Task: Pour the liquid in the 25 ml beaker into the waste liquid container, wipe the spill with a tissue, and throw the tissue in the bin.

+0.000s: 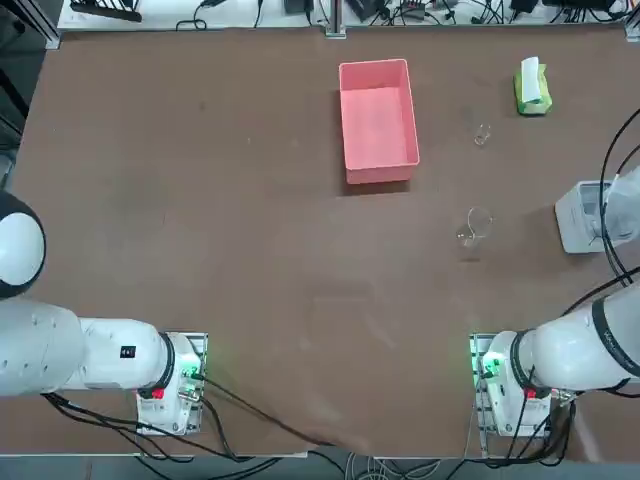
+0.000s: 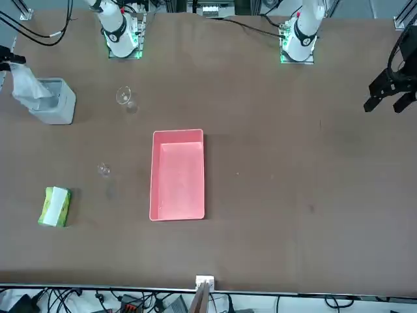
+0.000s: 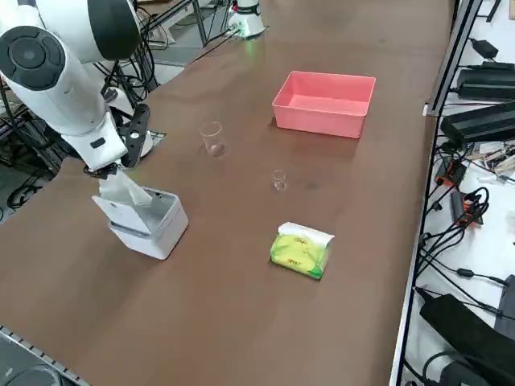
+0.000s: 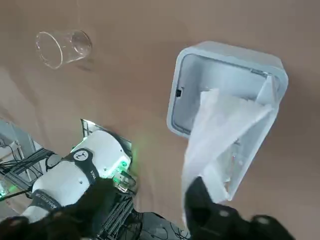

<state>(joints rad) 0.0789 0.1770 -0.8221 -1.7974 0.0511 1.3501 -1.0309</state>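
While the right pincer [image 4: 150, 200] hangs spread just above the bin [image 4: 226, 59], the tissue [image 4: 220, 135] droops below it, touching one finger [image 4: 200, 197] and reaching into the bin's mouth. If the sheet clings there, or catches on the rim, it could spill out beside the bin.

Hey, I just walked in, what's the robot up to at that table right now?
The right gripper hangs just above the bin at the table's edge on the robot's right, fingers apart, with the tissue draped from one finger down into the bin's opening. It looks like the tissue is being dropped in. The 25 ml beaker stands upright on the table between the green tissue pack and the waste liquid container, untouched. A larger beaker stands nearby.
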